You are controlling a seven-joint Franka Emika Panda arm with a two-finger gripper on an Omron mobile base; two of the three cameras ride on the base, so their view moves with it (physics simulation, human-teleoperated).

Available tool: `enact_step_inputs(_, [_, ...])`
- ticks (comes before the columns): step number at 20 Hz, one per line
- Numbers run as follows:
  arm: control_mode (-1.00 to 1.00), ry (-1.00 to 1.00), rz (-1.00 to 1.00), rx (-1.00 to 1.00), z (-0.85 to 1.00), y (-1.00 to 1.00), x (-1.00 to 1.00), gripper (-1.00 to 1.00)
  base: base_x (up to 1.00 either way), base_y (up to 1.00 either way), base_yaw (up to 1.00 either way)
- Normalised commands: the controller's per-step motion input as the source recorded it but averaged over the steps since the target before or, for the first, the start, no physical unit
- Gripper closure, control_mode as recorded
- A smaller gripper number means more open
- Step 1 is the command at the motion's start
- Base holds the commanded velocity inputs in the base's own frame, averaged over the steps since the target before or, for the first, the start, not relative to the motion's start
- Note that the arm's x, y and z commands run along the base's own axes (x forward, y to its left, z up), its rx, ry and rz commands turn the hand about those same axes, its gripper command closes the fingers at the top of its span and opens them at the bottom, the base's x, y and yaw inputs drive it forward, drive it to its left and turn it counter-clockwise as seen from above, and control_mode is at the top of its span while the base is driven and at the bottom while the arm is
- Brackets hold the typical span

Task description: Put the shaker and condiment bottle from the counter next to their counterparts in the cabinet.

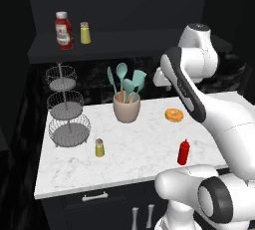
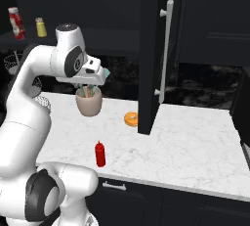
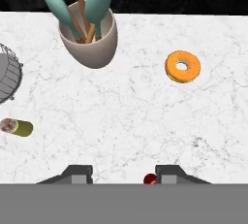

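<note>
The shaker [image 1: 99, 147] stands upright on the counter [image 1: 139, 149], long axis vertical, silver cap up, just in front of the three-tier wire basket stand [image 1: 67, 107]. The condiment bottle [image 1: 184, 152] also stands upright near the counter's front edge, its pointed nozzle straight up, well apart from the shaker. Between and behind them sits a beige utensil crock [image 1: 126, 106] bristling with teal spatulas, and an orange doughnut [image 1: 174, 115] lies flat to its right.

Up on the cabinet [image 1: 114, 42] shelf the counterparts wait side by side: the ketchup bottle [image 1: 63, 30] with white cap and a pale label, and the second yellow shaker [image 1: 85, 33] just beside it. The label's print is too small to read.

The right base camera adds what the left does not: an open cabinet door [image 2: 149, 54] with a long pale handle, hanging edge-on over the doughnut [image 2: 131, 119] and hiding part of it. That same view hides the counter shaker behind the arm, though the slim red bottle [image 2: 100, 153] is plain.

The hand camera looks steeply down on the marble. There the shaker [image 3: 16, 127] is seen at a slant, and a sliver of the red nozzle [image 3: 149, 179] peeks beside one fingertip. The gripper [image 3: 123, 175] hangs in the air above the counter holding nothing, its jaws spread wide open, a broad strip of marble showing between the tips.
</note>
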Motion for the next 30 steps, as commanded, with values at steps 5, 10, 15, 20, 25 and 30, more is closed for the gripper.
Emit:
enact_step_inputs(5, [-1.0, 0.0, 0.06, 0.0, 0.0, -0.17, -0.01, -1.0, 0.0, 0.0, 0.0])
enact_step_inputs(10, [-1.0, -0.12, 0.32, 0.02, -0.02, -0.53, -0.3, -1.0, 0.0, 0.0, 0.0])
enact_step_inputs(15, [-1.0, -0.26, 0.35, 0.12, -0.12, -0.57, -0.45, -1.0, 0.0, 0.0, 0.0])
enact_step_inputs(20, [-1.0, -0.2, 0.17, 0.09, -0.28, -0.14, -0.36, -1.0, 0.0, 0.0, 0.0])
enact_step_inputs(25, [-1.0, -0.07, 0.0, 0.0, -0.14, -0.01, -0.02, -1.0, 0.0, 0.0, 0.0])
enact_step_inputs(30, [-1.0, 0.0, 0.0, 0.0, -0.43, 0.0, 0.0, -1.0, 0.0, 0.0, 0.0])
